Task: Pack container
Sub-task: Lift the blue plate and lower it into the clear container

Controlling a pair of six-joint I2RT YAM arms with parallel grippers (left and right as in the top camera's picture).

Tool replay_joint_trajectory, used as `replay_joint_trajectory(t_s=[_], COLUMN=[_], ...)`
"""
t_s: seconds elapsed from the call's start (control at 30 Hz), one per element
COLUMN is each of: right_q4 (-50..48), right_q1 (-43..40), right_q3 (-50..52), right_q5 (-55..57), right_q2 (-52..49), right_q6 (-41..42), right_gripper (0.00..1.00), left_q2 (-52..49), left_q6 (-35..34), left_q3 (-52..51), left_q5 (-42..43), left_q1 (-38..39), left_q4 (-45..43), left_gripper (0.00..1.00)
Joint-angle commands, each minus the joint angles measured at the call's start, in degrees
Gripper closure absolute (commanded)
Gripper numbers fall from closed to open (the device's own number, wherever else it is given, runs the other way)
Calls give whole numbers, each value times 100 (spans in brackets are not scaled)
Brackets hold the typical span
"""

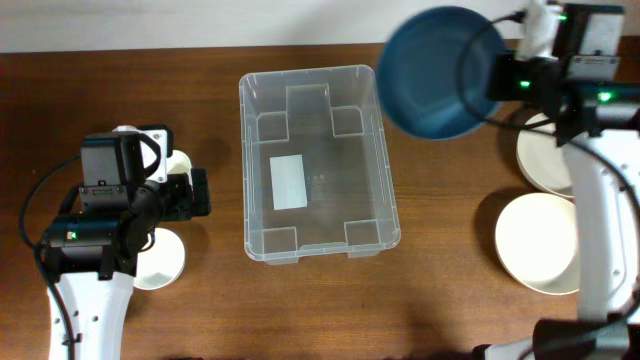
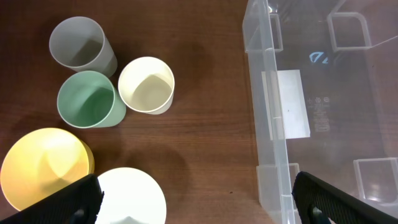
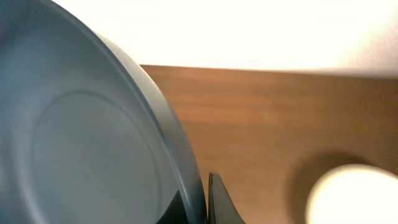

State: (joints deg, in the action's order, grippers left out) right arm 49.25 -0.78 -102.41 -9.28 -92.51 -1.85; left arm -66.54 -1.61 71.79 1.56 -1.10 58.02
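Now, near white bowl (image 1: 540,242): closest to me on the right of the table (image 1: 450,310), apart from the container.
Left pincer (image 2: 199,208): I read it as wide, with the fingers (image 2: 78,199) spread to the bottom corners of the wrist view. It grips nothing and hovers left of the container.
Below the left pincer: yellow bowl (image 2: 43,168) and small white bowl (image 2: 134,202) nearest, then green cup (image 2: 87,99) just beside cream cup (image 2: 146,84), and grey cup (image 2: 78,43) furthest.
Container (image 1: 340,190): upright in the middle of the table between my two arms, with a white label (image 1: 290,182) on its base.
Far white bowl (image 1: 545,150): behind the near one, partly hidden by the right arm (image 1: 600,200).
Right pincer (image 1: 497,80): clamped on the rim of the blue bowl (image 1: 435,70).
Blue bowl: at the far side, overlapping the container's far right corner in my overhead view.
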Motion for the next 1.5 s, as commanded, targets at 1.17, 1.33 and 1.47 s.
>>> replay_joint_trajectory(t_s=[1.17, 1.33, 1.47], right_q4=[-1078, -699, -254], right_q1=[2326, 2291, 2044], right_q3=[-155, -404, -855], right_q5=[1123, 1309, 2081], right_q2=[-2610, -2118, -1432], right_q6=[702, 540, 514], right_gripper=[69, 57, 56], left_q2=[-11, -11, -11], left_q6=[-72, -72, -72], left_q3=[96, 96, 96], left_q5=[20, 20, 20], left_q1=[-20, -20, -20], left_q4=[-50, -52, -50], left_gripper=[0, 0, 0])
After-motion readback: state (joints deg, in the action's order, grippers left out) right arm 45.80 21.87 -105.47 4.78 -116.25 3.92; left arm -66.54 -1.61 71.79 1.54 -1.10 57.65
